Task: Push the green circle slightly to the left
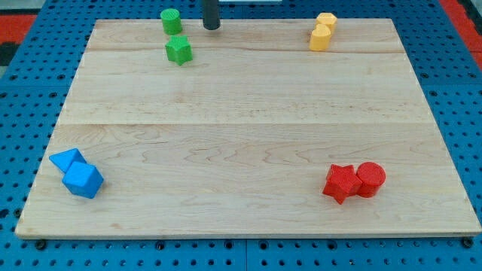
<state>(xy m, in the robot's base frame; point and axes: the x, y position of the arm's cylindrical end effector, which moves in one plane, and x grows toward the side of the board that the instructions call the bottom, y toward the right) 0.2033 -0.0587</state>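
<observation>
The green circle is a short green cylinder at the view's top left of the wooden board. A green star-shaped block lies just below it. My tip is the lower end of the dark rod at the view's top edge. It stands to the right of the green circle, about a block's width apart, not touching it.
Two yellow blocks touch each other at the top right. A red star block and a red cylinder touch at the bottom right. Two blue blocks touch at the bottom left. Blue pegboard surrounds the board.
</observation>
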